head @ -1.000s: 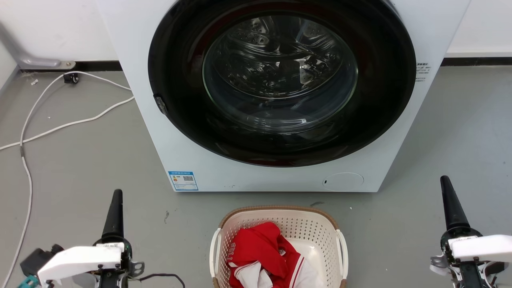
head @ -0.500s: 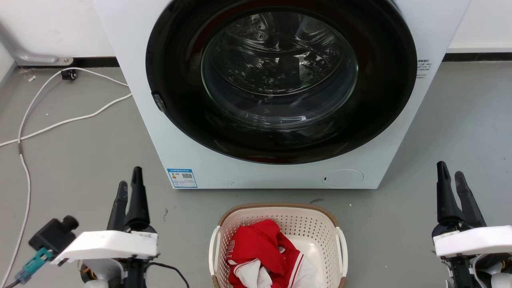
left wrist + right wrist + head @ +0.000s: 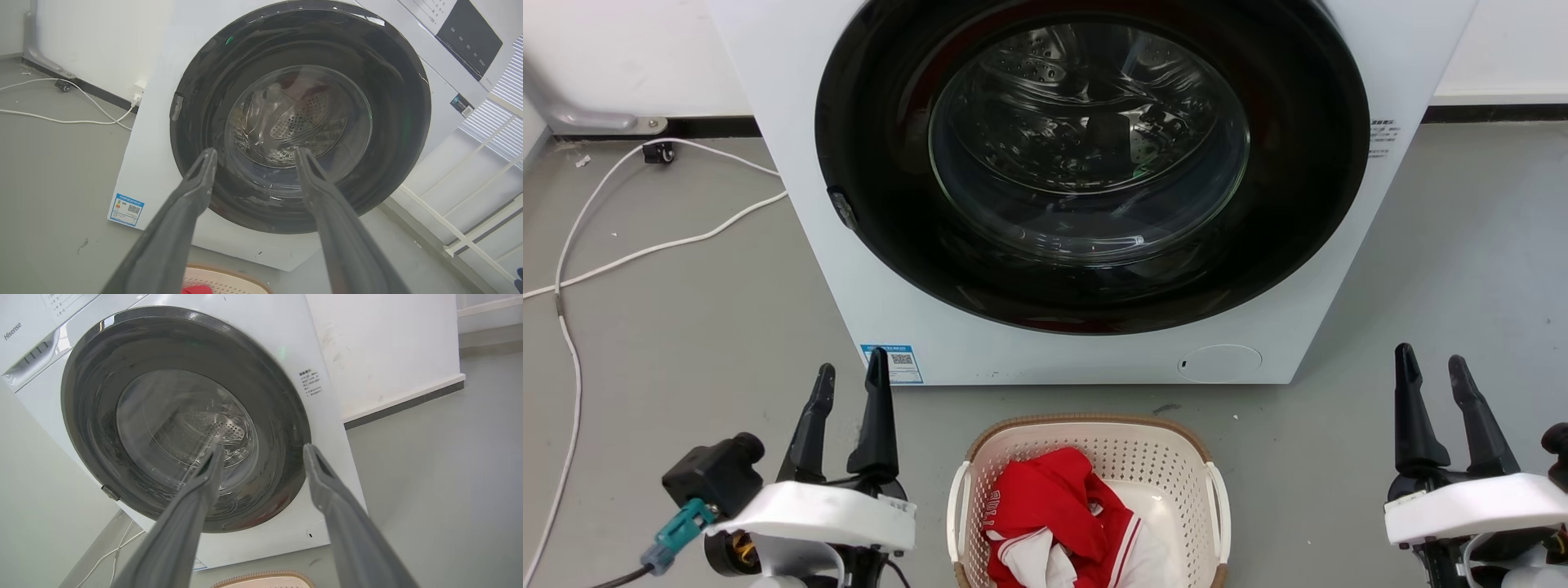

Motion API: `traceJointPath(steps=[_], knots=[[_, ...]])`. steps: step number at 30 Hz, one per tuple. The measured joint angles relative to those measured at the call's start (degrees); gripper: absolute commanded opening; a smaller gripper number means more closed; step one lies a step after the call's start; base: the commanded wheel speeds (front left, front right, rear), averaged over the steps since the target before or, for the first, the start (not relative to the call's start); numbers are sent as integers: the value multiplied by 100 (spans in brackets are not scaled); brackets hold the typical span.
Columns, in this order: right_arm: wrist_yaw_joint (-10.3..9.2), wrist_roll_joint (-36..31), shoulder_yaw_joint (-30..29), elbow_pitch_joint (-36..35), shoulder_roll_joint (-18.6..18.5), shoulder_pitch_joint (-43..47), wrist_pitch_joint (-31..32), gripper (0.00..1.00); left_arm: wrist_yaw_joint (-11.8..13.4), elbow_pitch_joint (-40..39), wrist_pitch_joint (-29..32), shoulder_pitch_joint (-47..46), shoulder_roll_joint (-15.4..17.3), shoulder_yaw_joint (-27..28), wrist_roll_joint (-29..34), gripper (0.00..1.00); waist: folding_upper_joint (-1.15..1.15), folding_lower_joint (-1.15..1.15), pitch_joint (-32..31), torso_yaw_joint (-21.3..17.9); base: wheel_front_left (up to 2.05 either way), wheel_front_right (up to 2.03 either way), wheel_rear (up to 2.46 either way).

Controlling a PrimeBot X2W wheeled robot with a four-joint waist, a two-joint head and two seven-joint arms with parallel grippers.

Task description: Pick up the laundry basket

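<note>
Grey floor (image 3: 686, 327); white wall (image 3: 629, 57), dark skirting (image 3: 1503, 113); white washing machine (image 3: 1013, 359), door shut; white cable (image 3: 686, 241) left.

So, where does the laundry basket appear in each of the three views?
Head view: laundry basket, bottom centre.
Left wrist view: its rim, bottom edge, left of centre.
Right wrist view: its rim, bottom edge, centre.
Shared landmark: the washing machine's round door, above it in all three.

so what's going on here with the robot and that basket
A two-armed robot is about to pick up the laundry basket, which sits on the grey floor in front of a washing machine with red and white clothing in it. The left gripper and right gripper hover open on either side of it. Neither touches the basket, so no lift has begun.
</note>
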Motion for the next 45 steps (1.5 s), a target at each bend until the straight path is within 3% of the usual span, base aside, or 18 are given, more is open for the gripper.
traceJointPath(steps=[7, 26, 37, 45], knots=[[0, -489, 44, 22, 0, 41, -111, 100, 34, -13, -105, 53, 138, -272, 506, 100, 0, 0, 1, -2, 0, 0, 0], [0, -1415, 175, -11, -1, 108, -386, 100, 433, -75, -379, 74, 449, -855, 1658, 100, 0, 0, 15, -20, 0, 0, 0], [1, -1950, 199, -15, -1, 144, -513, 100, 328, -32, -509, 157, 506, -1072, 2075, 100, 0, 0, 8, -6, 0, 0, 0], [1, -2118, 205, -31, -1, 177, -595, 100, 175, 10, -602, 266, 355, -938, 2223, 100, 0, 0, -7, -3, 0, 0, 0]])
